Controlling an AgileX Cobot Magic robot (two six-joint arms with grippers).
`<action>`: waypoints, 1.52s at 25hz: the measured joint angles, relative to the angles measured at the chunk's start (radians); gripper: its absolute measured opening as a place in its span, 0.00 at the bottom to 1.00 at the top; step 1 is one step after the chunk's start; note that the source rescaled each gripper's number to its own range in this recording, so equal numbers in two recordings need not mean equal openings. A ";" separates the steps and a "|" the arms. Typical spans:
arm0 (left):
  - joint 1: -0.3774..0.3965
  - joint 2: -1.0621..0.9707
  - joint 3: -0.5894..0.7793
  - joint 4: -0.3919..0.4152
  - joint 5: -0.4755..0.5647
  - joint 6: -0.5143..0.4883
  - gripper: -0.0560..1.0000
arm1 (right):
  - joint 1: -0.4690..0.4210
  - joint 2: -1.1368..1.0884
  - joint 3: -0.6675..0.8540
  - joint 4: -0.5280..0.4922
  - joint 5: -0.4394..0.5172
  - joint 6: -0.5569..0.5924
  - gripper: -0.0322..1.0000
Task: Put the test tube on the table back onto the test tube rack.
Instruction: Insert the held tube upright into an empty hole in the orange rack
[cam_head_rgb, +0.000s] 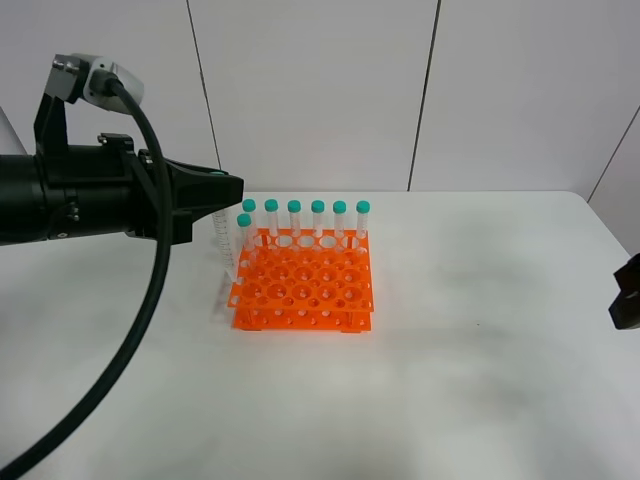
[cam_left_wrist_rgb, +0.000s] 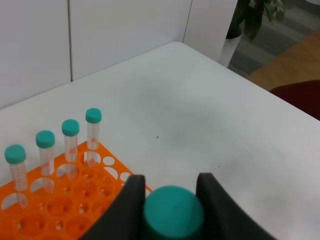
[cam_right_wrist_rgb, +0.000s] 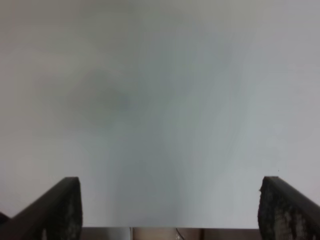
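My left gripper (cam_head_rgb: 226, 188) is shut on the teal cap of the test tube (cam_head_rgb: 225, 238). The tube hangs upright at the left edge of the orange test tube rack (cam_head_rgb: 305, 290), its tip low beside the rack's left side. In the left wrist view the cap (cam_left_wrist_rgb: 173, 214) sits between the two black fingers (cam_left_wrist_rgb: 127, 205), with the rack (cam_left_wrist_rgb: 50, 207) below. Several identical teal-capped tubes (cam_head_rgb: 317, 220) stand in the rack's back row, and one more stands at the left (cam_head_rgb: 244, 232). My right gripper (cam_right_wrist_rgb: 170, 182) is open and empty over the bare table (cam_right_wrist_rgb: 160, 100).
The white table (cam_head_rgb: 460, 330) spreads around the rack. My right arm shows only as a black part (cam_head_rgb: 628, 295) at the right edge. A thick black cable (cam_head_rgb: 140, 330) hangs from the left arm across the front left. White wall panels stand behind.
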 joint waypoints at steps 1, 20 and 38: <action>0.000 0.000 0.000 0.000 0.000 0.000 0.05 | 0.000 -0.029 0.000 0.002 0.018 0.003 0.74; 0.000 0.000 0.000 0.001 0.000 0.000 0.05 | 0.000 -0.666 0.261 -0.001 0.049 0.052 0.74; 0.000 0.000 0.000 0.028 0.000 0.000 0.05 | 0.000 -0.708 0.337 0.021 -0.071 0.052 0.74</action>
